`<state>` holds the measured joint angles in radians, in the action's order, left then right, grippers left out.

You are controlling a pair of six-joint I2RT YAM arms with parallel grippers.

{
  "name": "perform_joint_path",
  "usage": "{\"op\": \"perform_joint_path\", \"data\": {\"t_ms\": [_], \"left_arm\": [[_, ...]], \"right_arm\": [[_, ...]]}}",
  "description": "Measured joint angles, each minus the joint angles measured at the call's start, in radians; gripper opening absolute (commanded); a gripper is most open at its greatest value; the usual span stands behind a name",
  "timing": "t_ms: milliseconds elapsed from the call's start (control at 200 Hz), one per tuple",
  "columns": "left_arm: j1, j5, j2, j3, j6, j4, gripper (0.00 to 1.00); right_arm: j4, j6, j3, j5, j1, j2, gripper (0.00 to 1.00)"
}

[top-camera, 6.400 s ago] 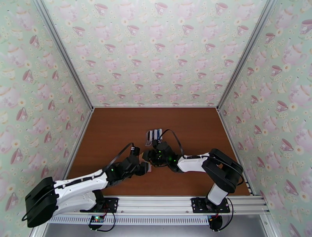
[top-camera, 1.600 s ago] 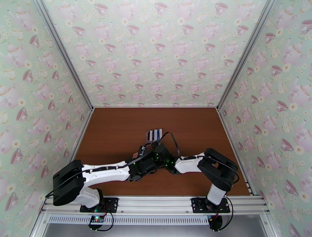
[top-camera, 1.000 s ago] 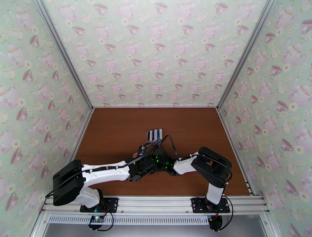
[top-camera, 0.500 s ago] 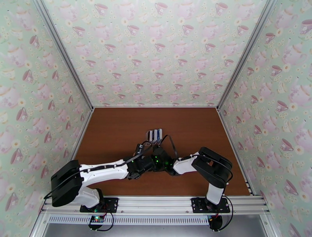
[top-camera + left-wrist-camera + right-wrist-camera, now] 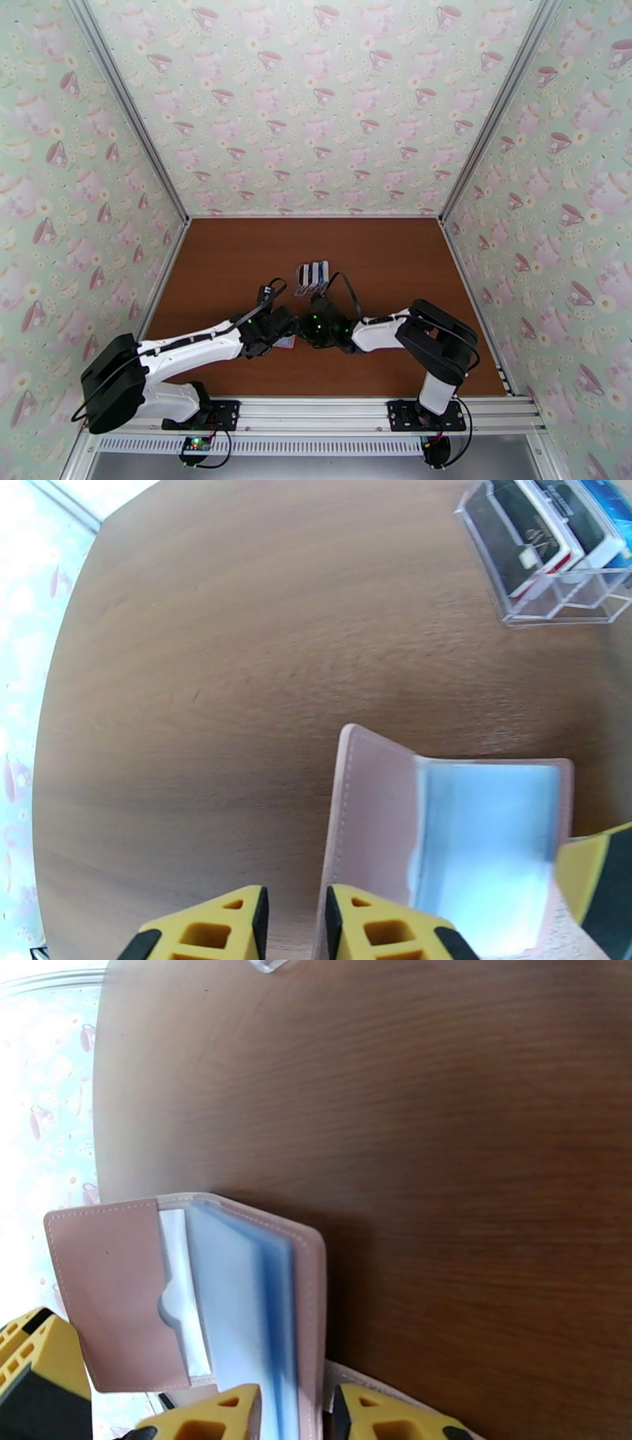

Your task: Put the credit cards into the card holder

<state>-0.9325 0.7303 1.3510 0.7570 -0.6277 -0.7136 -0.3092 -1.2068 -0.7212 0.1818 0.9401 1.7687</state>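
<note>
At centre of brown wooden table (image 5: 237, 260), small pink folding wallet (image 5: 442, 827) is held open, no card seen in its pockets. Right gripper (image 5: 296, 1402) clamps its cover; left gripper (image 5: 296, 910) has jaws slightly apart, nothing between them. Black, white and blue plastic cards (image 5: 545, 527) sit in clear slotted plastic rack (image 5: 553, 606) nearby, so none inserted yet.

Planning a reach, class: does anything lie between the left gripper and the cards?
Yes: the open wallet lies just ahead of the left gripper, across its line to the cards, which stand slotted in a clear rack.
</note>
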Motion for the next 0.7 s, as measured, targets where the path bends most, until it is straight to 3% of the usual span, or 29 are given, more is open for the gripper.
{"op": "perform_joint_path", "data": {"t_ms": [701], "left_arm": [[-0.032,-0.112,0.192,0.002,-0.019,0.097,0.26]], "right_arm": [[0.213,0.117,0.061,-0.022,-0.117,-0.145,0.32]]}}
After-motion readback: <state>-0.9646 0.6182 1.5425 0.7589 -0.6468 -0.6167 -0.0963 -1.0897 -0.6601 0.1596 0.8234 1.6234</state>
